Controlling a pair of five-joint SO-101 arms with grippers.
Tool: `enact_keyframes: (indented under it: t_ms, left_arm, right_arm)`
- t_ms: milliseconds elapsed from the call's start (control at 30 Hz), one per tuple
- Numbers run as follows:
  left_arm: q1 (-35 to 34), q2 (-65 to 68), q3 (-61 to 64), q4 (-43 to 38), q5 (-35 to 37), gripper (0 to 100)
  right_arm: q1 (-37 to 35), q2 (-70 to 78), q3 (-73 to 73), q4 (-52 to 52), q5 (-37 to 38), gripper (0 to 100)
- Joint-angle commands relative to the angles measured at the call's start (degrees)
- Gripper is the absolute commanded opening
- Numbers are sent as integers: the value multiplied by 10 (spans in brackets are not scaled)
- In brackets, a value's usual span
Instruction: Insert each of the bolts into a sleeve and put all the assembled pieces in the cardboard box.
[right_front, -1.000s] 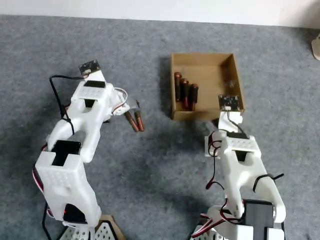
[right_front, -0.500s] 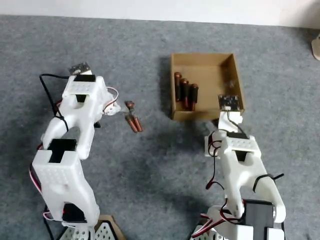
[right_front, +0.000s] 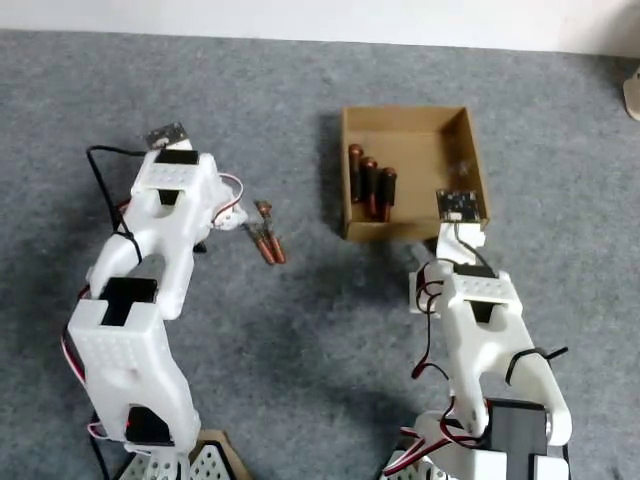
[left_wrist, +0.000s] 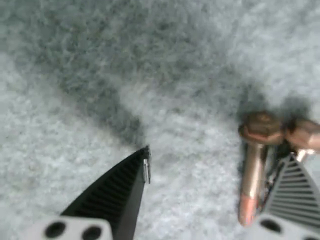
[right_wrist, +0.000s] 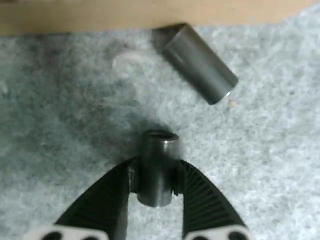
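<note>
Before the box (right_front: 346, 170), right gripper (right_wrist: 156, 175) pinches a sleeve (right_wrist: 157, 155), bore boxward; left gripper (left_wrist: 220, 165) gapes beside two bolts (left_wrist: 252, 170), heads outward — right wrist view adds a second sleeve (right_wrist: 200, 62), diagonal.

Cardboard box (right_front: 430, 150) seen on grey surface (right_front: 300, 340); three copper-brown pieces (right_front: 369, 185) laid side by side against one wall. Two bolts (right_front: 268, 238) laid together outside box, just beside left arm (right_front: 165, 215). Right arm (right_front: 480, 320) positioned at box's near wall.
</note>
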Motion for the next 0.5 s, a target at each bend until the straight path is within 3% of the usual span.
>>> enact_keyframes:
  t_ms: [0,333,467]
  left_arm:
    - [15,-2,8,-42,5,362]
    - [22,-2,10,-47,5,359]
    - [28,-2,10,-47,3,247]
  right_arm:
    - [-36,2,8,-13,9,6]
    - [-36,2,8,-12,9,6]
    - [-36,2,8,-12,9,6]
